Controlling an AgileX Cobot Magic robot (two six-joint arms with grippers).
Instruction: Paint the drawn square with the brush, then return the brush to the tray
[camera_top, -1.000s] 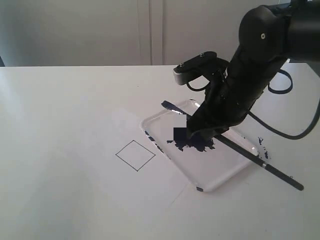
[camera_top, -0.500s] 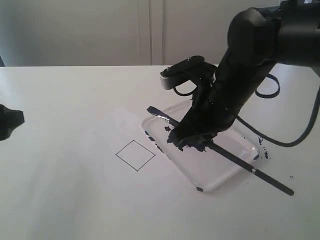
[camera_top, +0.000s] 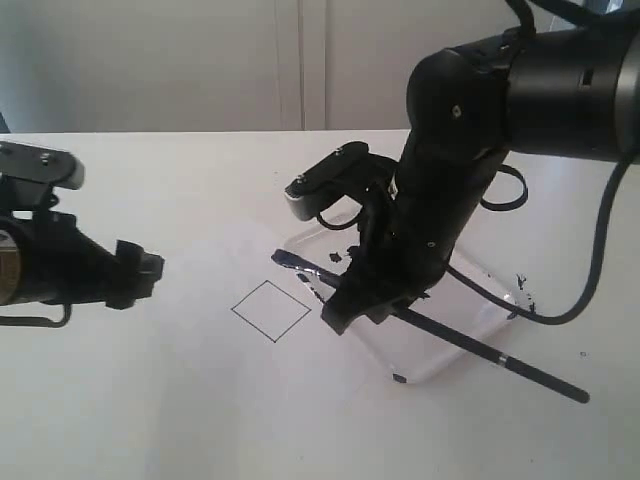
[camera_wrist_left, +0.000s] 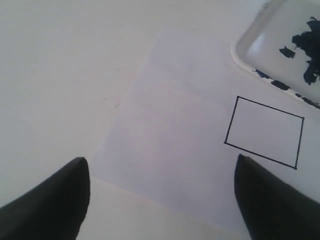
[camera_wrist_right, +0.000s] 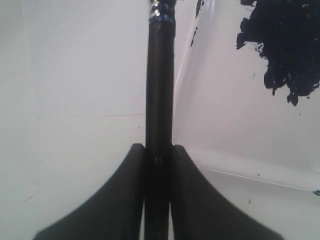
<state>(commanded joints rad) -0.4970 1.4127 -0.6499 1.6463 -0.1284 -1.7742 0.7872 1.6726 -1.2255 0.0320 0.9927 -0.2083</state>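
Broad white table (camera_top: 150, 420), pale panelled wall (camera_top: 150, 60) behind

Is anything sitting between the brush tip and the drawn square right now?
Nothing visible does. The right gripper holds the brush with its tip near the rim of the tray, and only bare paper lies between it and the drawn square. The left gripper, jaws open, hovers off to the side.

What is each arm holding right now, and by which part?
The right gripper clamps the long thin black brush by its handle, nearer the paint-laden tip. The left gripper holds nothing; its jaws stand open.
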